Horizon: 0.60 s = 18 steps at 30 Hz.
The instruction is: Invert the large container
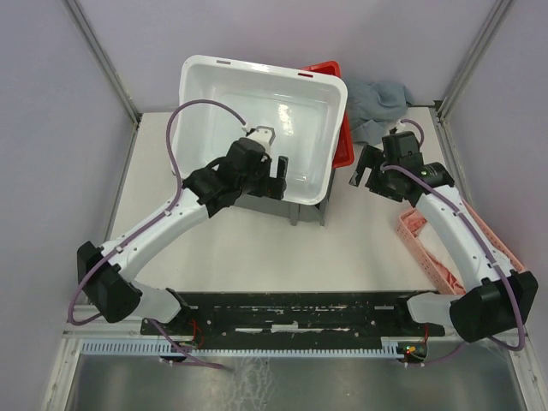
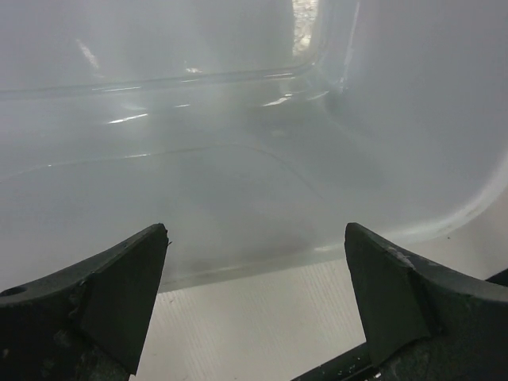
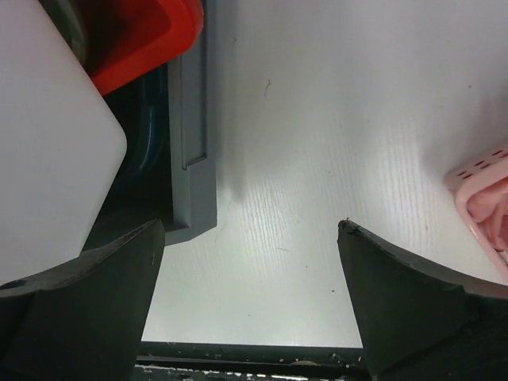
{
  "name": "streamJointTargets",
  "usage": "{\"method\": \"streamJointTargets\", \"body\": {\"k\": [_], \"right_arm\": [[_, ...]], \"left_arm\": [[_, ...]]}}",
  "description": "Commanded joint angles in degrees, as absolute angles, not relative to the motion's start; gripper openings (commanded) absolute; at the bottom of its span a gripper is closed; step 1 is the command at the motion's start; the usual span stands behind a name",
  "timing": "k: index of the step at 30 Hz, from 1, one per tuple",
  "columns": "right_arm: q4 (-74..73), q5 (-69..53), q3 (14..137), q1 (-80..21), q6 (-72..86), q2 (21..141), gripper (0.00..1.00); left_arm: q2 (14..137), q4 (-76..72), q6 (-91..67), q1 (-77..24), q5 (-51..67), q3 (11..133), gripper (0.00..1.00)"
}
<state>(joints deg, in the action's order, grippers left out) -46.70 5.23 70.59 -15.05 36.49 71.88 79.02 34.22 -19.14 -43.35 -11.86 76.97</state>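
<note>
Starting at your left gripper: its fingers stand wide apart and released, with nothing between them. In the left wrist view the left gripper frames only the glossy surface of the large white plastic tub and a strip of the white table. From above it hangs at the tub's near side, towards the right corner; whether it touches the plastic cannot be told.

Your right gripper is likewise spread and empty (the right wrist view shows bare table in the gap). The right gripper sits just beside the tub's right side, not touching it.

The large white plastic tub lies at the far middle of the table with its opening facing up, so it is not yet turned over. Its rounded corner shows at the left of the right wrist view.

A red plastic bin sits against the tub's right side, partly under it. A dark grey plastic frame shows below the tub's near edge.

A grey-blue crumpled cloth lies beyond the red bin. A pink perforated plastic basket rests at the right table edge, under the right arm.
</note>
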Motion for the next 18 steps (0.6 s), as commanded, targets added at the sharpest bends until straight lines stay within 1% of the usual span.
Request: {"method": "streamJointTargets", "body": {"k": [1,6,11,18], "right_arm": [[-43.45,3.69,72.63,-16.03,35.85,74.32,0.99],[-41.75,2.94,71.85,-16.08,36.3,75.14,0.99],[-42.64,1.51,71.86,-16.17,37.8,78.91,0.99],[-38.62,-0.62,68.55,-19.22,40.7,84.19,0.99]], "left_arm": [[81.23,35.72,-23.59,-38.35,-12.74,78.32,0.99],[80.32,35.22,-25.4,-29.5,-9.37,75.48,0.99],[81.07,38.48,-26.53,-22.44,-11.16,74.76,0.99],[78.46,40.58,-26.24,-17.06,-13.55,72.33,0.99]]}}
